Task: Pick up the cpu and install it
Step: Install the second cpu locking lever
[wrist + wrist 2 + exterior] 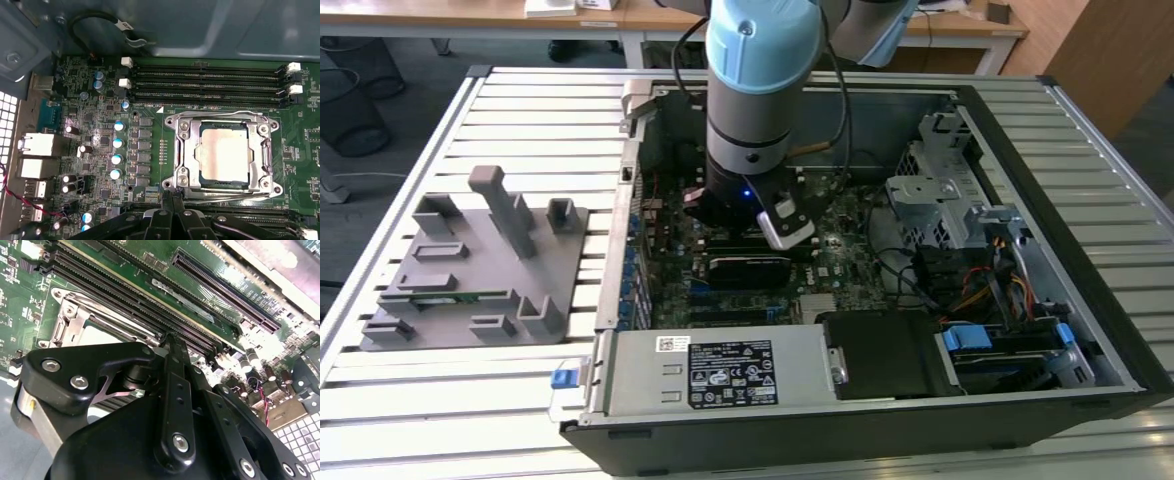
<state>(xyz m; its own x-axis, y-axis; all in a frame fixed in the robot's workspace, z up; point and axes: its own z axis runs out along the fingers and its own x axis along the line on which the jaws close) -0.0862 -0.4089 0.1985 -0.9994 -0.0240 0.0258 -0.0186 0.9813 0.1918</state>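
Label print on the power supply (720, 372) too small to read. Gripper (171, 196) pinched together, empty, poised just beside the socket (223, 152) edge on the motherboard (150, 165). Cpu (223, 151) seated flat inside socket frame.

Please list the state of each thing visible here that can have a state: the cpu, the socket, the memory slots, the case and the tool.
cpu: seated flat in the socket.
socket: metal frame around the cpu.
memory slots: one holds a memory stick, the others empty.
computer case: lying open.
tool: shut, holding nothing, beside the socket.
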